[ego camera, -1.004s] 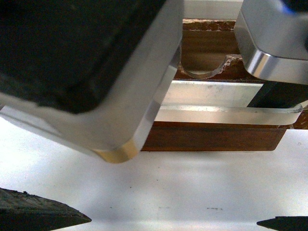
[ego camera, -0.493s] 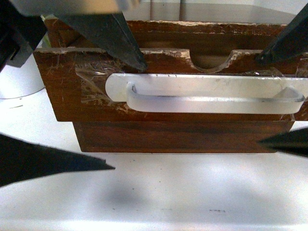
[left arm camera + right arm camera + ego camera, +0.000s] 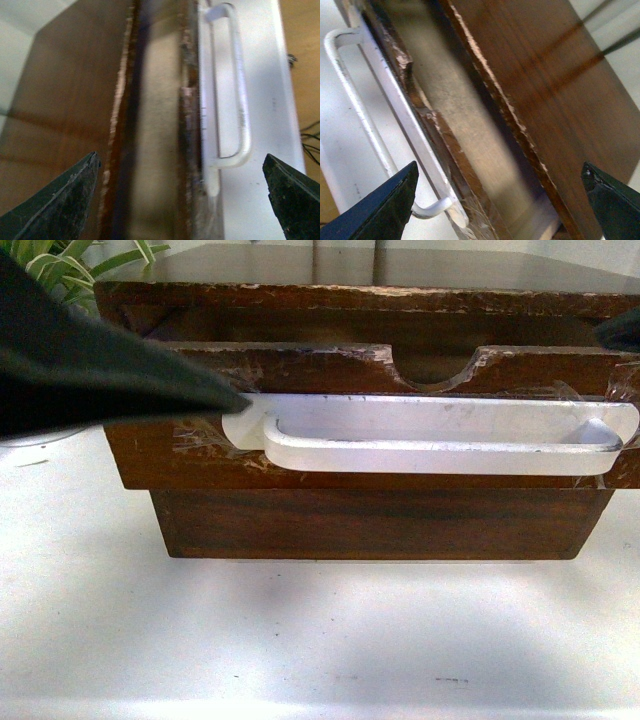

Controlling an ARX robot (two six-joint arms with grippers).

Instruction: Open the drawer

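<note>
Drawer (image 3: 180, 455) sat in the top slot of a dark wood case (image 3: 400, 265), set back from the near edge of the white table (image 3: 320, 630). It was out a little, with a gap open behind its chipped front. The white handle (image 3: 440, 455) ran along the front under the semicircular notch (image 3: 432, 375), with clear tape (image 3: 195, 430) at its left end. A plain lower drawer (image 3: 380, 525) was shut below it.

Left gripper (image 3: 180, 157) was spread wide and held nothing, with the drawer front and handle between its fingers. In the front view one dark finger (image 3: 90, 370) overlapped the handle's left end; contact could not be told.

Right gripper (image 3: 500, 169) was also spread wide and held nothing, straddling the front and the gap. A plant (image 3: 60, 260) stood past the far-left corner of the case.
</note>
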